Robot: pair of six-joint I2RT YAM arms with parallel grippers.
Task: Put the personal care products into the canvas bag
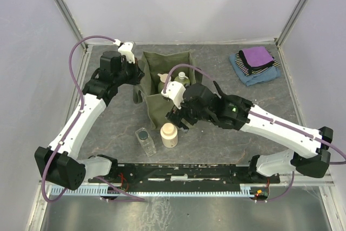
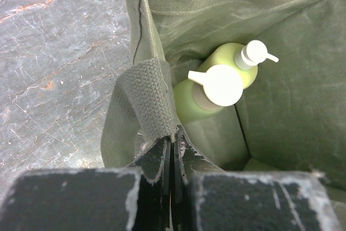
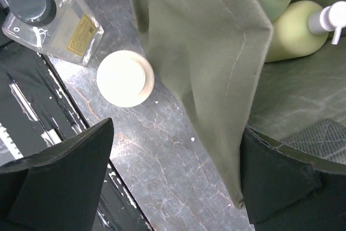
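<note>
The olive canvas bag (image 1: 154,104) stands open at mid table. Inside it lie the yellow-green pump bottle (image 1: 182,78) and the green bottle with peach cap (image 1: 162,83); both also show in the left wrist view (image 2: 240,63) (image 2: 186,106). My left gripper (image 2: 174,142) is shut on the bag's left handle (image 2: 148,98). My right gripper (image 3: 175,182) is open and in front of the bag's near wall (image 3: 216,52), both fingers outside the bag. The cream bottle (image 1: 169,134) (image 3: 125,78) and the clear square bottle with dark cap (image 1: 145,140) (image 3: 51,20) stand on the table just in front of the bag.
Folded purple, striped and blue cloths (image 1: 254,64) lie at the back right. A black rail (image 1: 184,172) runs along the near edge, close in front of the two standing bottles. Grey walls enclose the table on three sides.
</note>
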